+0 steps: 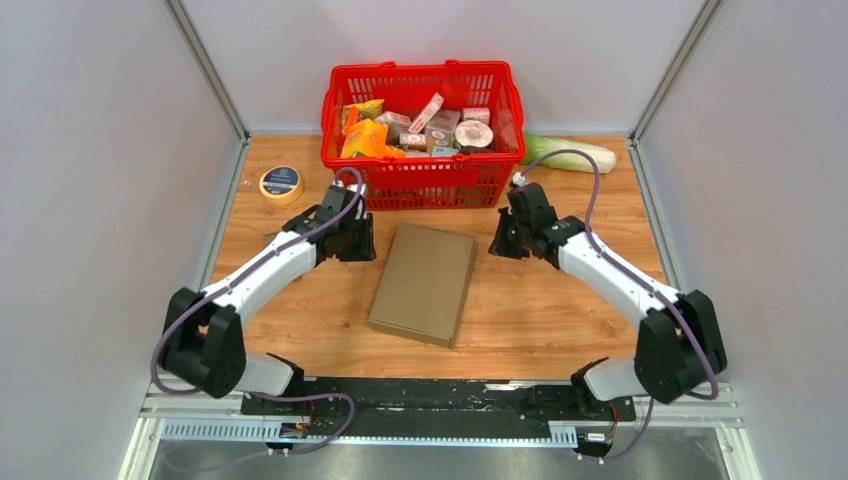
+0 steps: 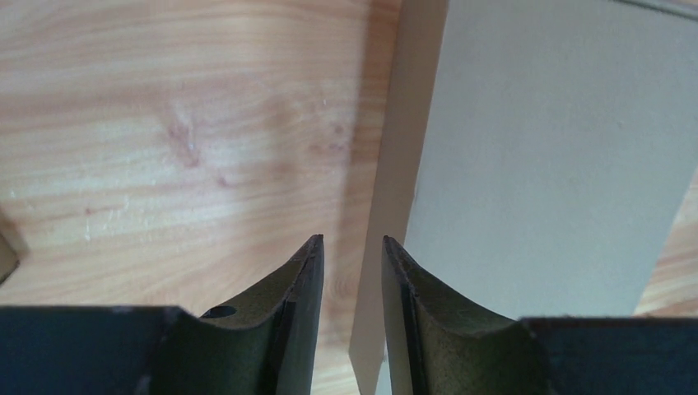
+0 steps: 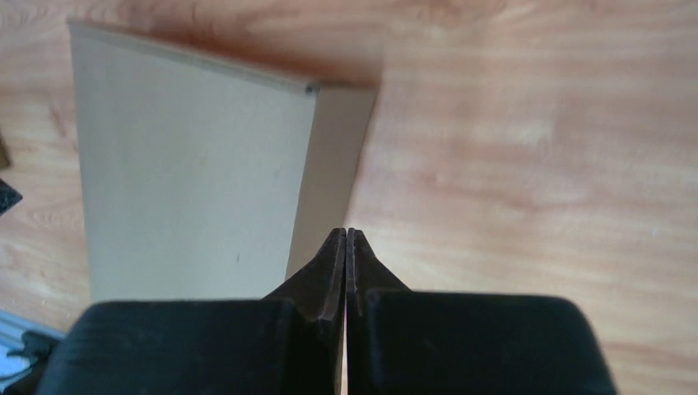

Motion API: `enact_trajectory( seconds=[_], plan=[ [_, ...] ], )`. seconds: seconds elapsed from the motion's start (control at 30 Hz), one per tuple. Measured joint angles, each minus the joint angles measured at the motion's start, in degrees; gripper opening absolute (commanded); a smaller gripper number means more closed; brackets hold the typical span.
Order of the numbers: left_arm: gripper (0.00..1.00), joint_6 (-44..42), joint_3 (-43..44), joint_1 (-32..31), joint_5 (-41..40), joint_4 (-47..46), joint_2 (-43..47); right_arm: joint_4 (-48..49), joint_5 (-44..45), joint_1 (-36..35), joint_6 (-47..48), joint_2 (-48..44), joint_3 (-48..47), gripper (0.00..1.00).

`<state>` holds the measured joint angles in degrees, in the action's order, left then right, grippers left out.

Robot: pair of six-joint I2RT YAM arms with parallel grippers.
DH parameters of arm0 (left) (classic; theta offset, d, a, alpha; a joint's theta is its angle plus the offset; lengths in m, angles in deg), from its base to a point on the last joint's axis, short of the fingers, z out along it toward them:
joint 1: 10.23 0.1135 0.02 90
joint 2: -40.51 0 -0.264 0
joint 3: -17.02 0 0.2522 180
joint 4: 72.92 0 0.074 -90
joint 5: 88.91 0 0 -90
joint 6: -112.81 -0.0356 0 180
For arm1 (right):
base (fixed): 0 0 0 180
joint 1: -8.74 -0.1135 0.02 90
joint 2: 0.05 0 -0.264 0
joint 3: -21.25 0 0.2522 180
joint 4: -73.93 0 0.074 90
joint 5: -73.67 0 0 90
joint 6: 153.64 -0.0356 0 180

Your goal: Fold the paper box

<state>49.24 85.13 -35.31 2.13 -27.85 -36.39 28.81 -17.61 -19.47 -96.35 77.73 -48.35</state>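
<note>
Grey panels wall in a wooden table [image 1: 300,300]. One box [image 1: 423,282], closed and rectangular, lies on its broad face at mid-table, between the two arms. Left gripper [image 2: 352,247] hangs low at the box's left edge, fingers a little apart with nothing between them. Right gripper [image 3: 346,239] hangs at the box's right side, fingers pressed together on nothing.

Judgement: the box shows as a closed form with side walls, which fits a fold already made; it would not fit a blank lying flat awaiting work. The views point to the fold already made, so no move is prescribed.

Count: one box; two grippers; one red basket [image 1: 424,175] of packaged goods at the far edge; one tape roll [image 1: 281,184] at far left; one pale green vegetable [image 1: 570,152] beside the basket.
</note>
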Motion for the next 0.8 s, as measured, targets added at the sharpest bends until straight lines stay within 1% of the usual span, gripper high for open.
enact_trajectory(
  seconds=[0.17, 0.23, 0.33, 0.4, 0.57, 0.63, 0.73, 0.8],
  plan=[
    [0.35, -1.31, 6.01, 0.00, -2.01, -2.29, -9.35, 4.39, -0.66, 3.34, 3.15, 10.60, -5.51, 0.00],
    [0.31, -1.68, 8.09, 0.00, -2.45, -3.52, -12.68, 5.75, -0.61, 3.50, 3.82, 15.37, -7.58, 0.00],
    [0.30, -2.03, 11.10, 0.00, -2.56, -4.59, -17.59, 7.39, -0.72, 3.19, 3.96, 20.72, -9.51, 0.00],
    [0.30, -2.10, 13.11, -0.22, -2.56, -4.92, -21.07, 8.22, -0.66, 2.86, 3.78, 22.75, -10.23, 0.00],
    [0.26, -2.64, 15.17, -2.03, -2.16, -4.76, -24.92, 12.85, -1.11, 1.20, 2.19, 25.33, -11.30, 0.00],
    [0.25, -3.08, 16.06, -2.51, -2.05, -3.89, -25.99, 16.31, -2.58, 1.42, 0.83, 25.33, -9.88, 0.00],
    [0.25, -3.37, 16.59, -3.21, -2.99, -2.67, -26.53, 24.30, -5.29, 2.67, -2.23, 25.38, -6.58, 0.00],
    [0.26, -3.39, 16.59, -3.85, -4.04, -1.95, -26.27, 26.56, -5.62, 3.17, -4.09, 25.29, -5.29, 0.00]
  ],
)
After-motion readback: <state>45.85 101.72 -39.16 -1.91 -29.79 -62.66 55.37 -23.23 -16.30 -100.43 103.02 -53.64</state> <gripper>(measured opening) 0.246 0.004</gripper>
